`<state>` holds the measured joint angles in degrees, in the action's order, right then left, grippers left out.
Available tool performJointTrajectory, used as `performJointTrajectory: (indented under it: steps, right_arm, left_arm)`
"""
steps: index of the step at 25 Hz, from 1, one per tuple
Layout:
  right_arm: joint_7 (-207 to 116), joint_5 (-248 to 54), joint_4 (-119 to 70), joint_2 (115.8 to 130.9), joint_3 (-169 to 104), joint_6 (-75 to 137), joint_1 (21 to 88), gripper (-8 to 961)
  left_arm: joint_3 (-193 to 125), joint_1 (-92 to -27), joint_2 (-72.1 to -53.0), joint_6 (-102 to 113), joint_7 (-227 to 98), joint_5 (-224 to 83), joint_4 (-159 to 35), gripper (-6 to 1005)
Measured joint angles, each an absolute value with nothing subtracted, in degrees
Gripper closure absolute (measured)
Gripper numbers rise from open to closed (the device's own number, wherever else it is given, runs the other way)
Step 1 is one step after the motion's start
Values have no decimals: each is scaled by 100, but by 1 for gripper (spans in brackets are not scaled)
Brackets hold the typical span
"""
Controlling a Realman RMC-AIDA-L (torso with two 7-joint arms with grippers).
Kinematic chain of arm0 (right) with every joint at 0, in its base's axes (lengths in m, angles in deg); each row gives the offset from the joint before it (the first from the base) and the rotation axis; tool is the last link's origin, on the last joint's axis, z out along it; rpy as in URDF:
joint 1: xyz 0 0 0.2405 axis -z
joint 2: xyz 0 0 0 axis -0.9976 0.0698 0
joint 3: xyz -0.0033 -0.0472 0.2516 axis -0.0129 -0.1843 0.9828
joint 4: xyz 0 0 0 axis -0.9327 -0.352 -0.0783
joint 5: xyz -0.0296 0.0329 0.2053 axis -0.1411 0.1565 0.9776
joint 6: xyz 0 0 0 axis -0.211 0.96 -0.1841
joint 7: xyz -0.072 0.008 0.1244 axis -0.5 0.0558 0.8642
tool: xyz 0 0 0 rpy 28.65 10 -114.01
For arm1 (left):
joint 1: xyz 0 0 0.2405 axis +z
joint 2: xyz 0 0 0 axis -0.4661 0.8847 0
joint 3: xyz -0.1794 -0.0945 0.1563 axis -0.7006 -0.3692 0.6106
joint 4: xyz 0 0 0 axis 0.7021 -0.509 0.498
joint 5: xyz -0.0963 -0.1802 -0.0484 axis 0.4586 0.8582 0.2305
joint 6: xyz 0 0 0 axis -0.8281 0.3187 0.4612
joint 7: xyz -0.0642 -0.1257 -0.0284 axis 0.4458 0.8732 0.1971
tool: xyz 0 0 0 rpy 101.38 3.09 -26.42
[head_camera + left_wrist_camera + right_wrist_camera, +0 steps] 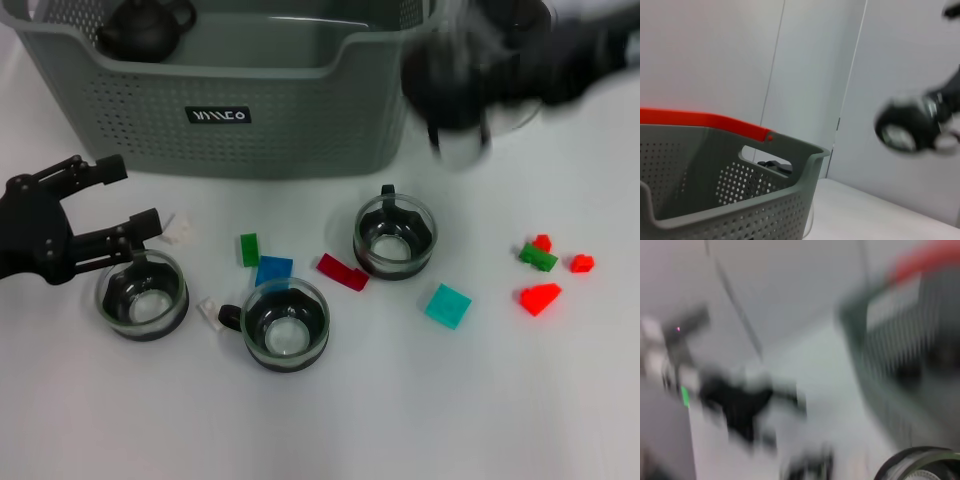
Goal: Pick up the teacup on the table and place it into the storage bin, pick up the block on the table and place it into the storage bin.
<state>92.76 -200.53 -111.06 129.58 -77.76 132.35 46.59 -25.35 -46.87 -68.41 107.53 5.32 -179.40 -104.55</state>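
Left gripper (118, 205), fingers spread, above lower-left teacup (141, 295). Teacups at centre (285, 323), (395, 235): glass, likely fragile, slippery; grip rim or handle. Storage bin (150, 125) upper left. Right gripper (460, 130) upper right, blurred, fingers unclear.

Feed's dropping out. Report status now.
Left gripper open beside leftmost glass teacup. Right gripper blurred, carrying a teacup beside grey-green perforated storage bin. Nothing blocking.

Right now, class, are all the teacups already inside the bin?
No: three teacups stand on the table, in front of the bin.
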Motion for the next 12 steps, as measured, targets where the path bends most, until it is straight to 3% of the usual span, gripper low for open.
performJointTrajectory:
  steps: [6, 12]
  right_arm:
    - [9012, -19488, -11053, 13004, -7900, 11614, 4346, 896]
    - [9157, -21162, -10143, 13070, -8758, 9702, 3288, 895]
  left_arm:
    - [-2527, -4742, -6851, 10755, 572, -17940, -10386, 151]
    - [-2446, -4731, -6889, 10754, 582, -17940, -10370, 152]
